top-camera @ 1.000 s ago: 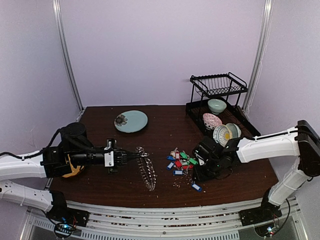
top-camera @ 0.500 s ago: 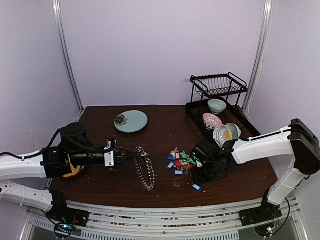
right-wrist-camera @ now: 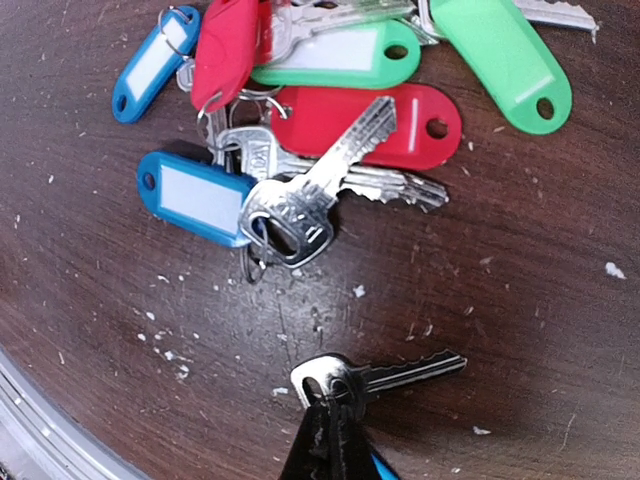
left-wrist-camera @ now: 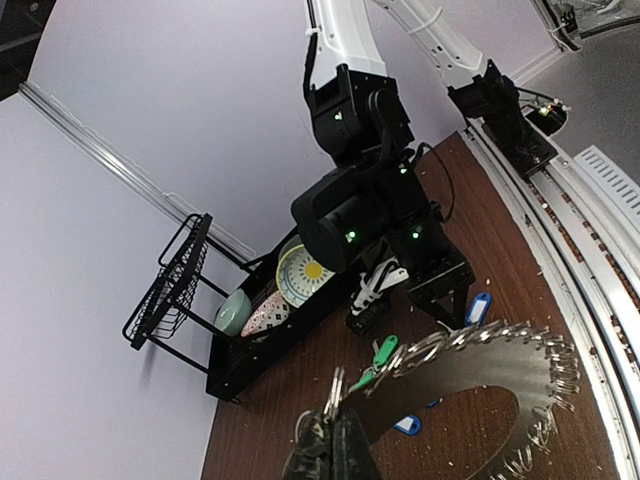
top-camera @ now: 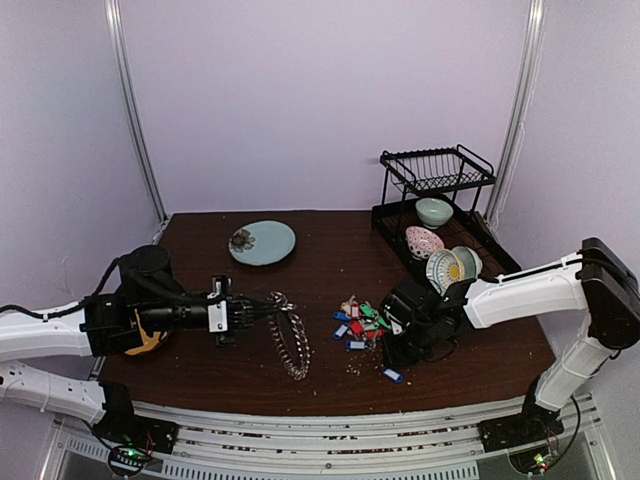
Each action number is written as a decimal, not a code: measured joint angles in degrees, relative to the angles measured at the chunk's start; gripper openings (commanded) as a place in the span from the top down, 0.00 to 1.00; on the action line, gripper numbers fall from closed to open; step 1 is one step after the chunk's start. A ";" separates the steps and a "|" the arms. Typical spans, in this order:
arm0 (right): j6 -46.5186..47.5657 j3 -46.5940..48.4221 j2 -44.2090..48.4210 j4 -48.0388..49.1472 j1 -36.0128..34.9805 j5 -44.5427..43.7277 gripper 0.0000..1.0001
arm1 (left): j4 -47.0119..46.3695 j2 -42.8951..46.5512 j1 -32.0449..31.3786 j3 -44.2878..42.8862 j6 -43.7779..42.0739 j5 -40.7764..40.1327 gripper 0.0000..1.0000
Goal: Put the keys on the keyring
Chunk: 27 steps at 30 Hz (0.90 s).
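Two clenched jaws, left gripper (left-wrist-camera: 330,448) on keyring (left-wrist-camera: 530,340), right gripper (right-wrist-camera: 335,442) on key (right-wrist-camera: 390,372), tag (right-wrist-camera: 381,467) mostly hidden

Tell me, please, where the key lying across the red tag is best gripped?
Take the key by its broad head, from above: the head juts out at the pile's edge, partly over the blue tag, while the blade lies flat on the red tag.

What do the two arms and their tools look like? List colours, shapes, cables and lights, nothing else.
Left arm and right arm: white tubular links between bulky black joint housings, thin black cables looping along them. Small green lights glow on the right arm's black housings in the left wrist view. Left tool and right tool: slim, black, tapering fingers.
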<state>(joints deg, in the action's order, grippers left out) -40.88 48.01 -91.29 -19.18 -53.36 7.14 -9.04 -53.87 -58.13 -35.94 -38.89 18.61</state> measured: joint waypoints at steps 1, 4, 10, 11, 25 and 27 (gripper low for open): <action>0.04 0.00 0.02 0.20 0.00 0.44 1.00 | -0.15 0.02 0.00 0.09 0.00 -0.31 1.00; 1.36 0.07 0.83 0.61 0.00 1.73 1.00 | -1.25 0.39 0.00 0.87 -0.07 -1.79 1.00; 10.03 8.90 4.59 -5.22 0.02 4.87 1.00 | -2.51 0.94 0.00 1.44 -2.03 -5.70 1.00; 11.39 10.97 4.94 -6.08 0.02 5.60 1.00 | -2.54 0.94 -0.02 1.44 -2.60 -6.21 1.00; 22.47 28.74 10.32 -12.70 -1.73 19.12 1.00 | 3.39 -6.62 -4.66 -3.78 -15.41 -17.03 1.00; 22.25 28.79 9.88 -12.37 -3.19 19.87 1.00 | 3.69 -7.72 -5.33 -4.24 -16.15 -17.62 1.00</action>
<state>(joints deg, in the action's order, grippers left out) -18.63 76.79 -81.41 -31.55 -56.55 27.00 -5.34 -61.58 -63.46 -40.18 -55.05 0.99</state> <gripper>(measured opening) 0.009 0.006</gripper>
